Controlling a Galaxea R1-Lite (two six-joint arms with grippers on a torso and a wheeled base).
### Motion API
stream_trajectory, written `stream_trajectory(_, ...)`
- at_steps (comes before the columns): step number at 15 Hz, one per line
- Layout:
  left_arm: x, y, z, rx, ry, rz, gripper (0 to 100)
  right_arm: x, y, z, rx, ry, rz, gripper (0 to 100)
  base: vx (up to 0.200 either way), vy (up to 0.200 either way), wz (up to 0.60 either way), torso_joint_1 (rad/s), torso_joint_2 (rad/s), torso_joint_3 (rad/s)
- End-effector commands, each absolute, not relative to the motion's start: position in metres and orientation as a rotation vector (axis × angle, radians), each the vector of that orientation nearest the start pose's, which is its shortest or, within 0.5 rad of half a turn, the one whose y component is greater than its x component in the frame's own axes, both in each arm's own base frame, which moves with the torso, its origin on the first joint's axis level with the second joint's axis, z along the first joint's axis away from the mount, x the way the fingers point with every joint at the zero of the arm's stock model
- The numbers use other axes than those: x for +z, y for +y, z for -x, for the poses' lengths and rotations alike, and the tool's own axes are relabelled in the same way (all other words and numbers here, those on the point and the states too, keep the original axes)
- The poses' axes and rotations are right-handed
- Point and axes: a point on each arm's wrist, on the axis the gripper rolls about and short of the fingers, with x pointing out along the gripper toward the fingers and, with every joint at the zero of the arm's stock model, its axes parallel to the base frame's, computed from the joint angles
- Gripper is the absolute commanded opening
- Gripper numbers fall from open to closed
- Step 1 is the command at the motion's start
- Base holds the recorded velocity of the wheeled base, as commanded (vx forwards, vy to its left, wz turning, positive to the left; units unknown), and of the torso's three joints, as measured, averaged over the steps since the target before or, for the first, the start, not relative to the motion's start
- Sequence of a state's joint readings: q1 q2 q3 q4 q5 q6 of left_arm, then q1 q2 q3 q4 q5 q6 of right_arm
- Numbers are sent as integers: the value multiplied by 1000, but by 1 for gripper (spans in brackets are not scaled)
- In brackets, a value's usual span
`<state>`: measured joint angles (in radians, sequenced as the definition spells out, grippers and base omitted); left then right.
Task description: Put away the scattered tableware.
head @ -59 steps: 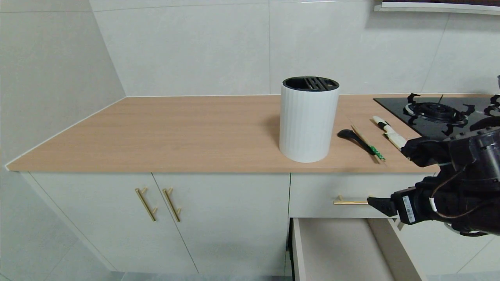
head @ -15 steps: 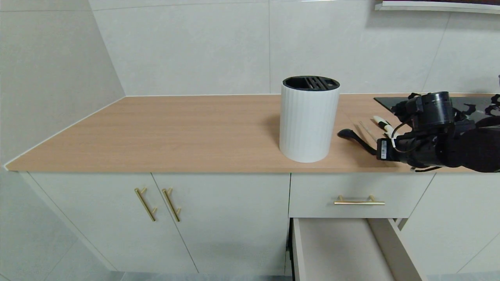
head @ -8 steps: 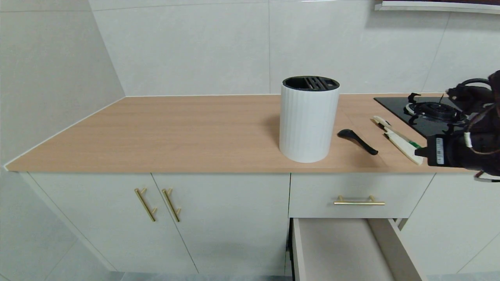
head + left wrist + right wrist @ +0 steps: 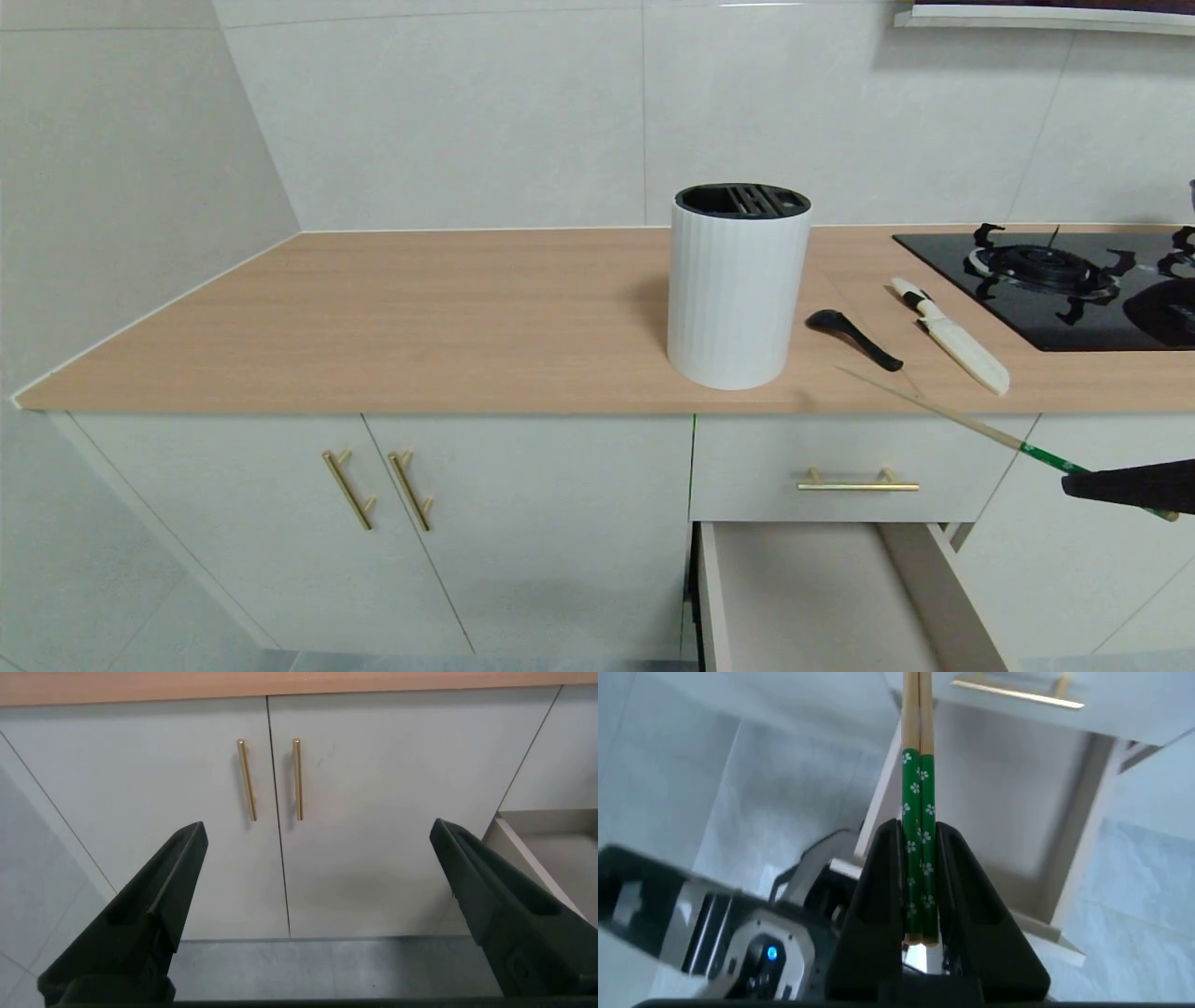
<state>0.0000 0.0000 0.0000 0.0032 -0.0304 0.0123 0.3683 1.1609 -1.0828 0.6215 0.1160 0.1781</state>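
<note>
my left tool [image 4: 318, 845] is hanging with its fingers spread wide, facing pale cabinet doors [image 4: 374, 812]. on the light wooden bench [image 4: 420, 317] a white ribbed cylindrical holder with a black slotted top [image 4: 738, 289] is standing upright. just right of it a black spoon [image 4: 851, 338] and a white-bladed knife [image 4: 950, 334] are lying flat, apart. my right tool [image 4: 1120, 486] is pinching a pair of wooden chopsticks with green flowered ends [image 4: 943, 413], holding them tilted in the air before the bench edge, above the open pale drawer [image 4: 812, 597].
</note>
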Motion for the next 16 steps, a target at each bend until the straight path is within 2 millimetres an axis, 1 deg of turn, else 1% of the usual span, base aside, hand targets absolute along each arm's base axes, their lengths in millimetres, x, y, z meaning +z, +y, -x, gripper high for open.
stream_trajectory(1, 75, -1, 23, -31, 3, -12, 100, 266, 55, -124, 432, 753, -63, 0, 0, 0, 0, 0, 0, 0)
stream_trajectory(3, 75, -1, 23, -31, 3, -12, 100, 257, 60, -126, 452, 793, -45, 0, 0, 0, 0, 0, 0, 0)
stream_trajectory(5, 75, -1, 23, -31, 3, -12, 100, 254, 62, -129, 455, 812, -40, 0, 0, 0, 0, 0, 0, 0)
stream_trajectory(8, 75, -1, 23, -31, 3, -12, 100, 243, 66, -136, 460, 864, -6, 0, 0, 0, 0, 0, 0, 0)
stream_trajectory(13, 75, -1, 23, -31, 3, -12, 100, 233, 71, -143, 463, 888, 5, 0, 0, 0, 0, 0, 0, 0)
stream_trajectory(16, 75, -1, 23, -31, 3, -12, 100, 231, 71, -144, 464, 878, 5, 0, 0, 0, 0, -123, 300, 181)
